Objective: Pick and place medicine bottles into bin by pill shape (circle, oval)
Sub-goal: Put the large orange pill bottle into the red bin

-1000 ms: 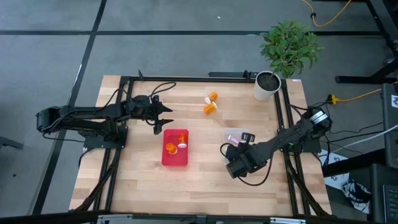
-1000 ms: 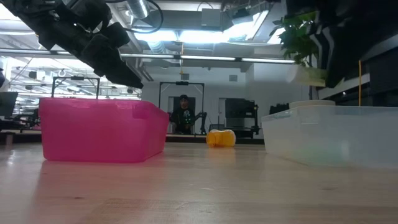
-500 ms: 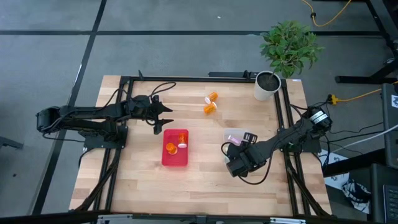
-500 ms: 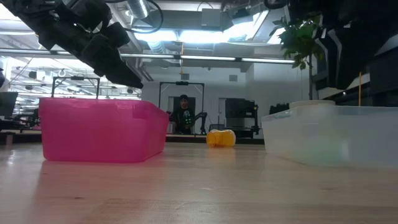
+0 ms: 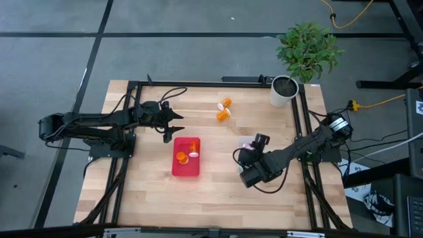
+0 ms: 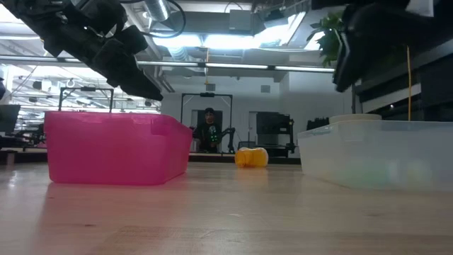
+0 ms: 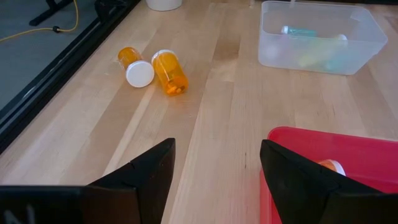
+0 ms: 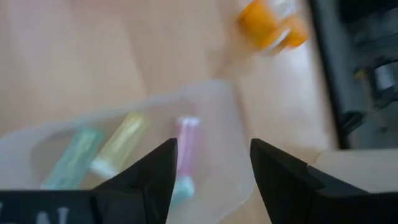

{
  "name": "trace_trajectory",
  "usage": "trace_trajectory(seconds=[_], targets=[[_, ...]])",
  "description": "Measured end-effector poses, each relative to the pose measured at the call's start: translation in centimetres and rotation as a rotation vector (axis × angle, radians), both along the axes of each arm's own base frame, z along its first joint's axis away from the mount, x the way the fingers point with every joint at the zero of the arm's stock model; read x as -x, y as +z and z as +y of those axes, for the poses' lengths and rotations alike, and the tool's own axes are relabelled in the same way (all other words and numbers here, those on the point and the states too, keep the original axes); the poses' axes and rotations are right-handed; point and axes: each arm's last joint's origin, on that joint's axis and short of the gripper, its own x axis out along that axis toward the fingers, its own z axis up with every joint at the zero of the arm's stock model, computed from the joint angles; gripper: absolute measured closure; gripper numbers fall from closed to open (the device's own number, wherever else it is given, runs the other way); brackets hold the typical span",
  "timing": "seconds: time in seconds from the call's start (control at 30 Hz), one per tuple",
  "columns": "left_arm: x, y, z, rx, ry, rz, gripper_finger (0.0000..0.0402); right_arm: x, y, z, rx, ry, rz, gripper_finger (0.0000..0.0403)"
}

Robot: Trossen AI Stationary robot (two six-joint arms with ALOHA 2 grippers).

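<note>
The right gripper (image 8: 208, 177), fingers apart, is held over the clear bin (image 8: 233, 124) of pastel bottles (image 8: 185, 146), two orange bottles (image 5: 224, 110) beyond.

From above, the right arm is covering most of the clear bin (image 5: 246, 143), hiding what lies inside. In the right wrist view the pastel bottles (image 8: 126, 142) are showing only as blurs. In the low view the pink bin (image 6: 113, 149) is hiding its contents.

Grey floor (image 5: 198, 53) surrounds the wooden table (image 5: 218, 192); ceiling lights (image 6: 212, 42) glow.
</note>
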Motion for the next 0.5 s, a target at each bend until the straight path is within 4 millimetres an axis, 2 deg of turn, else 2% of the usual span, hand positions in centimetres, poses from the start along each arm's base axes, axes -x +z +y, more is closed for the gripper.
trace_trajectory(seconds=[0.13,0.23,0.5], targets=[[0.0,0.0,0.0,0.000,0.000,0.000,0.0172,-0.7,0.2,-0.7,0.080,-0.019,-0.079,0.0198],[0.0,0.0,0.0,0.000,0.000,0.000,0.0172,-1.8,0.2,-2.0,0.079,-0.063,-0.135,0.0198],[0.0,0.0,0.0,0.000,0.000,0.000,0.0172,-3.6,0.2,-6.0,0.077,-0.113,-0.112,0.0198]])
